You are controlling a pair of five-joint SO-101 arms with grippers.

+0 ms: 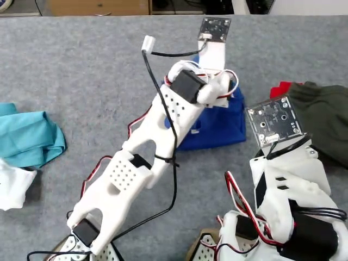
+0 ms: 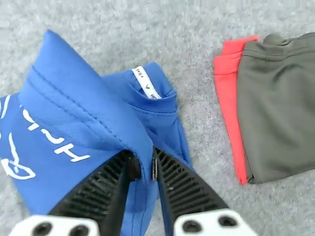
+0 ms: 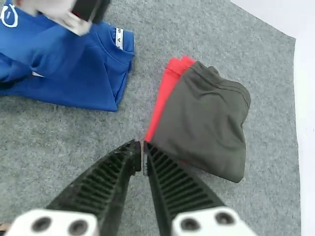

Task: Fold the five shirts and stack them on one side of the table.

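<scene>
At the middle of the grey table (image 1: 98, 81), slightly to the right, lies the blue shirt (image 1: 217, 128), partly under the left arm, which reaches in from the near left corner. The left gripper (image 2: 142, 164) is clamped on a lifted fold of this shirt, the cloth rising in a ridge from between the black fingers (image 2: 106, 184). The rest of the shirt lies flat on the table. Its long axis runs roughly left to right, and the collar with its white label (image 2: 146, 82) sits at the far right end, pointing toward the red shirt.

To the right, near the table's edge, the olive shirt (image 1: 321, 117) lies folded on top of the red shirt (image 1: 280, 88). Only a narrow strip of red shows along the olive shirt's left side. Both run roughly near to far, and they lie apart from the blue shirt with bare table between.

The right gripper (image 3: 142, 147) hangs over the table just near of this pair, its jaws pressed together with nothing between them, tips close to the red strip's near corner.

On the far left side lie a crumpled teal shirt (image 1: 30, 138) and, just near of it, a white shirt (image 1: 12, 187), the two touching.
</scene>
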